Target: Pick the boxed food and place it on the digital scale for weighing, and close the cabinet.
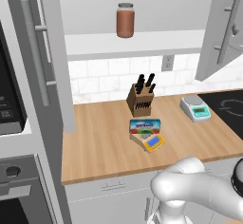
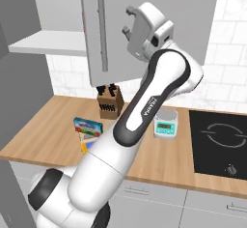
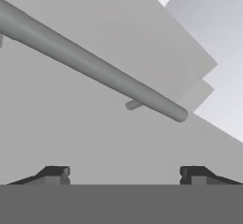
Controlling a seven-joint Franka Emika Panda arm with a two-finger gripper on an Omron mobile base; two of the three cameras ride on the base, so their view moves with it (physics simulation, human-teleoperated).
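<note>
Holding our claw point(image 2: 128, 21) wide, empty, just beside the cabinet point(image 2: 144, 29) door's handle point(image 2: 101, 31); boxed food point(image 1: 144, 126) rests on the digital scale point(image 1: 151, 142) far below.

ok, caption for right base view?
Open gripper raised at the open cabinet door; boxed food already on the digital scale.

From behind we look down on the same counter point(image 1: 104, 142) (from left and right); our hand camera sits close before the cabinet point(image 3: 95, 123) door.

"FRANKA EMIKA" on the arm point(image 2: 147, 107), box label blurred
</note>
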